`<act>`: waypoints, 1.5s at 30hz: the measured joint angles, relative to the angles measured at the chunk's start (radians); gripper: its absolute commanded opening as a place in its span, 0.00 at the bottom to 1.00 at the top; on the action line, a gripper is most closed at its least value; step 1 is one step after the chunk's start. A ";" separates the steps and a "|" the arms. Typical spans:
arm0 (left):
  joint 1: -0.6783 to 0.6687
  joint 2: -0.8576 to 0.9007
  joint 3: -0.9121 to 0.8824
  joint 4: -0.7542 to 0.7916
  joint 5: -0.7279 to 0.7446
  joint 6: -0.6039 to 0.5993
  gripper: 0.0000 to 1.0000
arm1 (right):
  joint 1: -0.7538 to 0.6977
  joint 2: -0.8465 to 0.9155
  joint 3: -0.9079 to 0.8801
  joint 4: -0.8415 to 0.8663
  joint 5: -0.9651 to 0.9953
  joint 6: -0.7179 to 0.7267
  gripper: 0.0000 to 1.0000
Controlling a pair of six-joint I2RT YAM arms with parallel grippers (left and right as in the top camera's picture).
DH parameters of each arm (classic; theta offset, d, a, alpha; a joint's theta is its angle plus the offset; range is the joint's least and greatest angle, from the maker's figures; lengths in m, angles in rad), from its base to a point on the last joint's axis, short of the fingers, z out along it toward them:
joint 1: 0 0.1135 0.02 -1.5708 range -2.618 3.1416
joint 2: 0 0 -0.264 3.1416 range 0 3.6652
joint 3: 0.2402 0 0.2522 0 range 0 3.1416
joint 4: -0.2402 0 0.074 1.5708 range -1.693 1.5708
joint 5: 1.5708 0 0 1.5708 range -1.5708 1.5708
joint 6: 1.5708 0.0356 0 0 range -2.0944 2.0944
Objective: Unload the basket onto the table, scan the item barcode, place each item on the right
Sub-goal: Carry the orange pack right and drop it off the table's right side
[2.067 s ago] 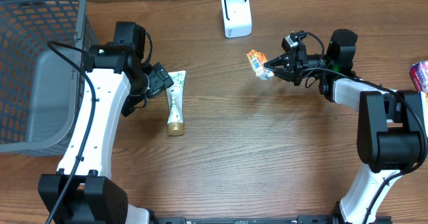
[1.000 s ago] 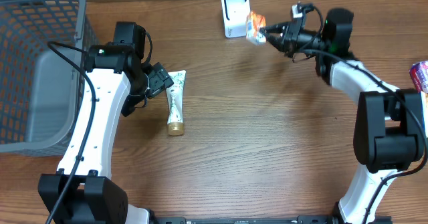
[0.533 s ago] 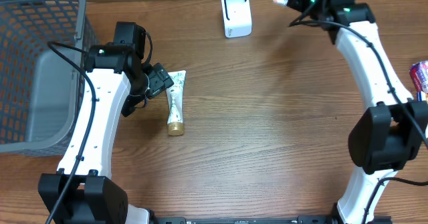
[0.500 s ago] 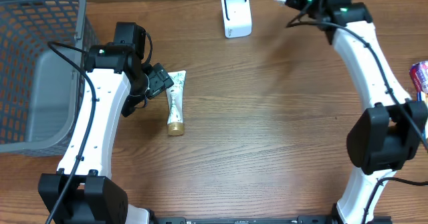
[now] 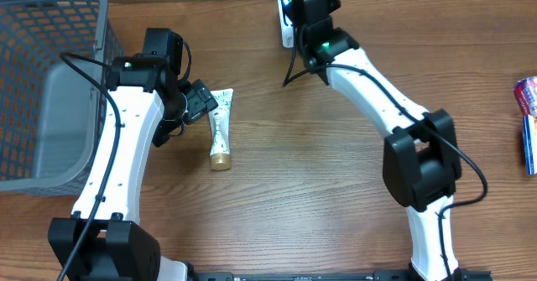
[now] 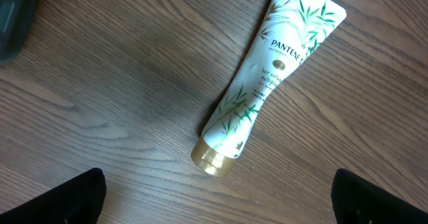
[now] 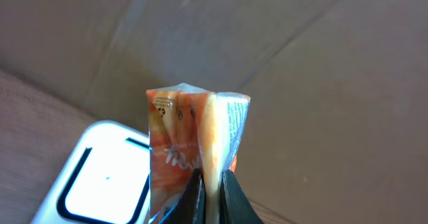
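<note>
An orange and white snack packet (image 7: pixel 179 147) stands upright in my right gripper (image 7: pixel 212 187), which is shut on the packet's edge. Just below and left of the packet is the white barcode scanner (image 7: pixel 100 184). In the overhead view my right arm (image 5: pixel 357 63) reaches across the table's far edge and covers both scanner and packet. My left gripper (image 5: pixel 201 101) hangs wide open over a white Pantene tube (image 6: pixel 267 83) with a gold cap (image 6: pixel 212 158). Nothing lies between its fingertips (image 6: pixel 70 197).
A grey mesh basket (image 5: pixel 50 80) fills the far left. Two more packaged items, a pink one (image 5: pixel 527 92) and a blue one (image 5: pixel 530 143), lie at the right edge. The tube (image 5: pixel 220 130) lies beside the left arm.
My right arm has swung left along the far edge with the packet, from right of the scanner to directly over it. The left arm and the tube have not moved.
</note>
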 measured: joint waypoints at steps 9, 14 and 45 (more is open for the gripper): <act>0.000 0.000 -0.001 0.000 0.000 0.000 1.00 | -0.008 0.084 0.000 0.066 -0.101 -0.137 0.04; 0.000 0.000 -0.001 0.000 0.000 0.000 1.00 | -0.013 0.085 0.000 0.062 -0.184 -0.172 0.04; 0.000 0.000 -0.001 0.000 0.000 0.000 1.00 | -0.512 -0.114 0.111 -0.703 0.012 0.661 0.04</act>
